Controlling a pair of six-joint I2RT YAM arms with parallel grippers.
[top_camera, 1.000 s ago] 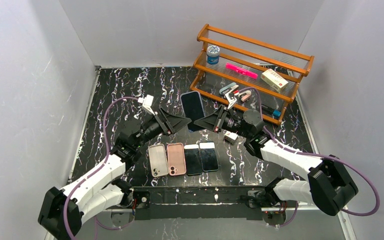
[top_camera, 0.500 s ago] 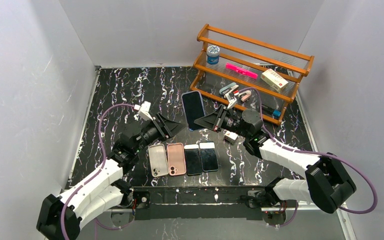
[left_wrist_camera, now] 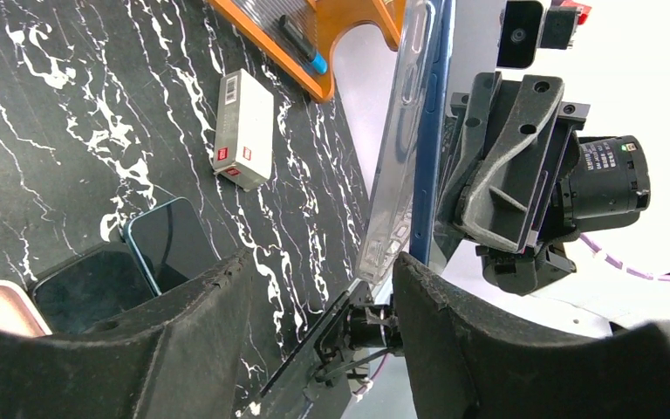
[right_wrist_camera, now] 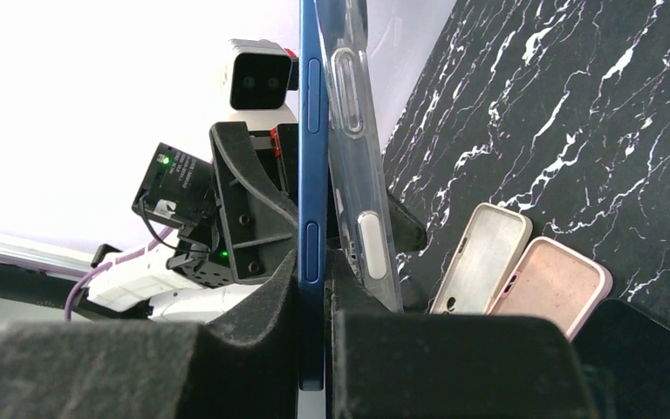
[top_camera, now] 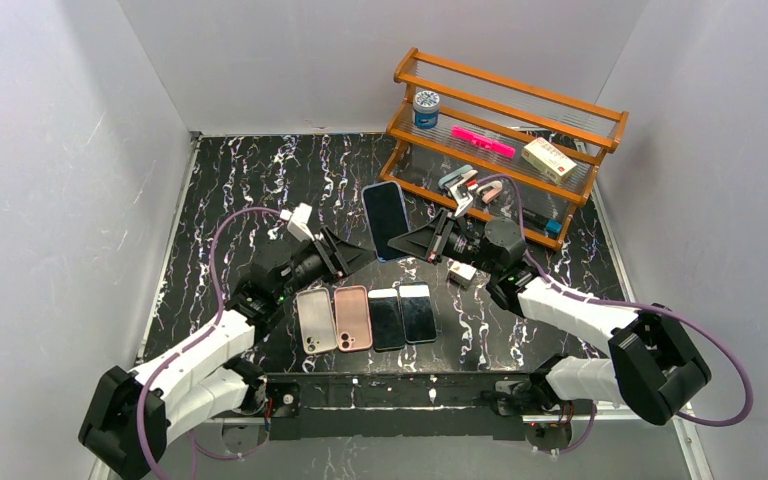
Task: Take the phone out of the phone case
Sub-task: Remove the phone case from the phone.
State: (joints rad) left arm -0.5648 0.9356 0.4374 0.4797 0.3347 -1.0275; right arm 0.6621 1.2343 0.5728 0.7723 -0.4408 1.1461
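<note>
Top: phone [top_camera: 386, 218] up off the counter [top_camera: 240, 190], near upright, between the two arms. Right fingers [top_camera: 418, 243] pinching its lower end. Left fingers [top_camera: 345, 256] just beside, no contact visible.

Left wrist: left fingers [left_wrist_camera: 183, 349] spread, with the clear case [left_wrist_camera: 399, 157] edge-on straight ahead, in line with the gap. Case corner lifted off the blue phone at the held end. Nothing gripped on this side.

Right wrist: right fingers [right_wrist_camera: 253, 367] pressed onto the phone's faces. Case splayed away near the grip, seated at the far end — can't tell how firmly.

Step, judging from this: peel in progress, case partly off. Next move calls for advancing left and closing on the loose case lip only — not the phone — then pulling away while right holds firm.
</note>
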